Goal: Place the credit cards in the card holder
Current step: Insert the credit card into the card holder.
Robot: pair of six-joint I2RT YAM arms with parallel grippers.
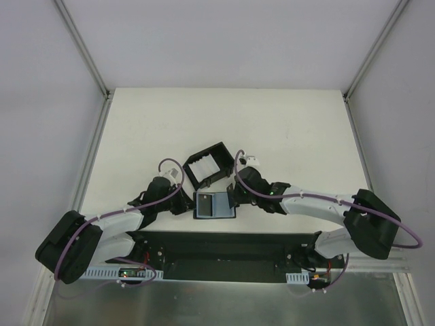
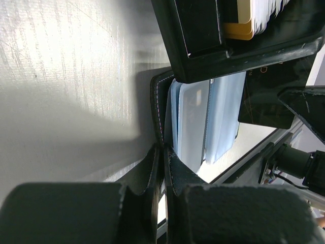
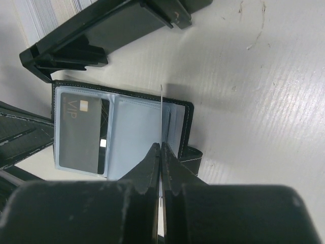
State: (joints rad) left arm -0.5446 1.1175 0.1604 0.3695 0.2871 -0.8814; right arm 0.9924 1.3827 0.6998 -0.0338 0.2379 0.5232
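**Together, two robot hands meet at an open card holder**

Seen from above, a white table (image 1: 170,129) carries a small black card holder (image 1: 215,205), lying open near the table's front edge between the two arms. Its bluish-grey inside faces up. Just behind it sits a black walled tray (image 3: 117,28), tilted at an angle, with a row of pale credit cards (image 1: 202,165) standing inside.

The left hand (image 2: 163,148) reaches in from the left. Its fingers are clenched on the stitched black left edge of the card holder, pinning that side low against the table.

The right hand (image 3: 160,147) comes in from the right. Its fingers are pressed tight on one thin card (image 3: 161,109), which is seen edge-on as a fine pale line. This card stands upright over the right half of the open card holder, near the outer edge. Whether its lower edge touches a pocket cannot be told.

A dark card marked VIP (image 3: 81,133) lies flat in the clear left pocket. The small clasp tab (image 3: 189,155) sticks out from the card holder's right edge, beside the right hand's fingers.
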